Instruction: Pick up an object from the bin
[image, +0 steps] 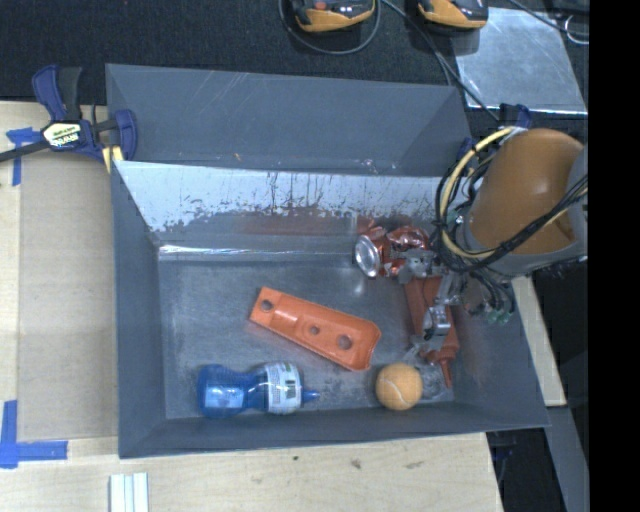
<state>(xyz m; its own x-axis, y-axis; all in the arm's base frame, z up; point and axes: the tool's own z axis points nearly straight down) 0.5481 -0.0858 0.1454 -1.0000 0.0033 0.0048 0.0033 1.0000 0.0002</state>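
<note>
Grey bin (140, 330), camera view: the gripper (437, 325) sits low at the right side, between a crumpled red-and-silver can (390, 248) and a tan ball (399, 386), and I cannot tell whether it is wide or narrow. A nudge would likely send the ball rolling away, and the can could jam against the back wall.

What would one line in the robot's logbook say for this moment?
gripper: low, right side of bin, beside ball | near: crushed red can | elsewhere: orange block, blue bottle | held: unclear
</note>
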